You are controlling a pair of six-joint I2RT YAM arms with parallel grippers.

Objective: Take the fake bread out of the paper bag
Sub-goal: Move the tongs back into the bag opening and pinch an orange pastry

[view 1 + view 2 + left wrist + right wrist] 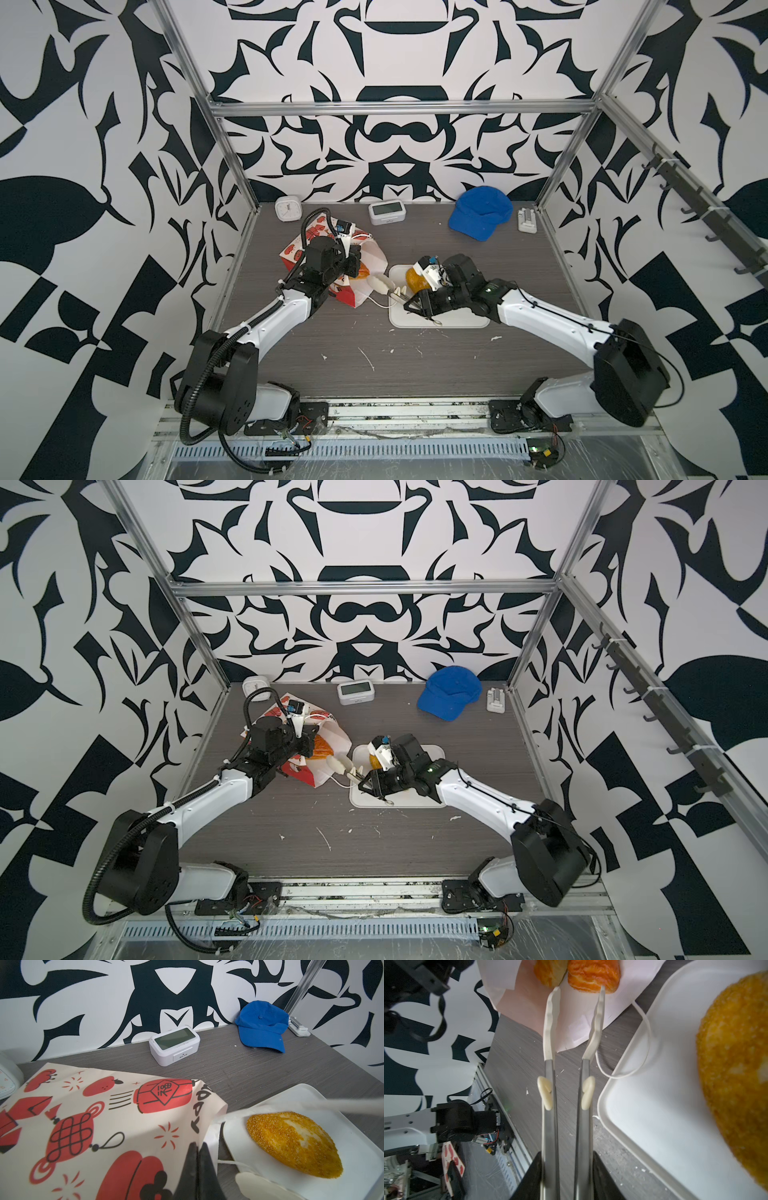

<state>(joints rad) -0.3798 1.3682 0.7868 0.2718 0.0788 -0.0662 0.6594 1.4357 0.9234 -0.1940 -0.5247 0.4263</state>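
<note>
The paper bag [297, 251] [332, 735] [104, 1115] lies on its side, mouth toward the white tray [457, 322] [357, 1147]. My left gripper [198, 1145] [353, 259] is shut on the bag's upper mouth edge and holds it up. One piece of fake bread, an oval loaf [415, 279] [295, 1145] [737, 1064], lies on the tray. My right gripper [566, 1155] [419, 301] is shut on metal tongs [550, 1043] [384, 284]. The tong tips stand apart at the bag mouth, just in front of an orange pastry [593, 974] and a yellow one [548, 972].
A white cord handle [648, 1022] loops from the bag over the tray's corner. Along the back wall stand a white analog clock [286, 206], a digital clock [385, 212], a blue cap [480, 212] and a small white holder [527, 220].
</note>
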